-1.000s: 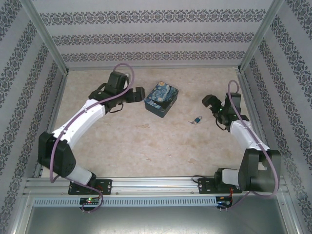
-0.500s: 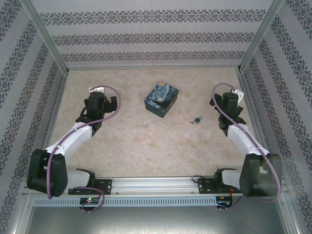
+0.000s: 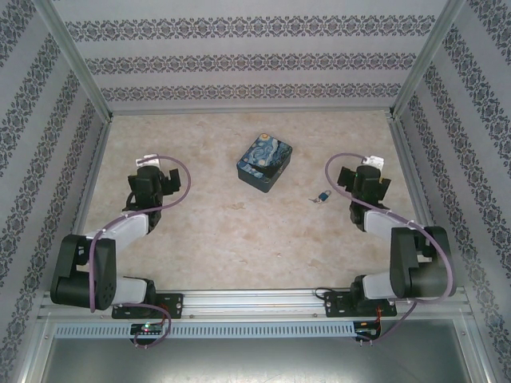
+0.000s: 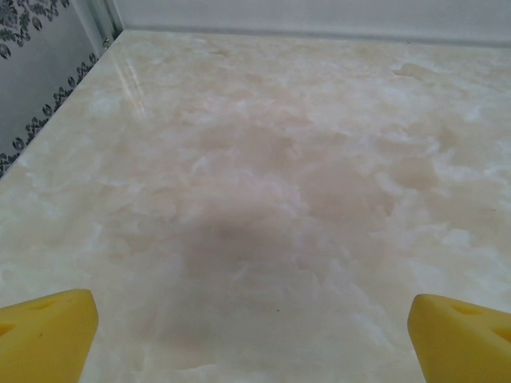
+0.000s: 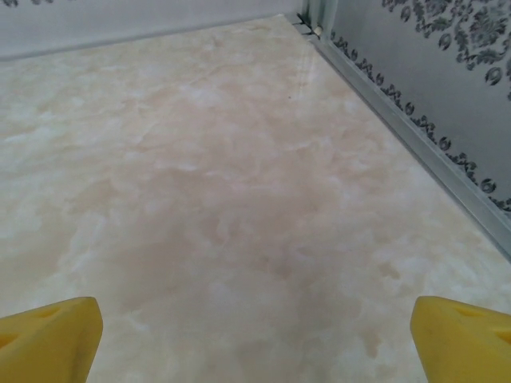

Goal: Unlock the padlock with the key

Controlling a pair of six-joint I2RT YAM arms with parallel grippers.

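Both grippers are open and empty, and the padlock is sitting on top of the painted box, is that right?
No. The padlock lies on the table, right of the painted box and apart from it, as the top external view shows. The left gripper and right gripper are indeed open and empty.

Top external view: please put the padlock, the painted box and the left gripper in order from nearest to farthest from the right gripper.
From the right gripper:
1. Padlock, just to its left and slightly toward the arm bases.
2. Painted box, further left, near the middle.
3. Left gripper, far over on the left side.
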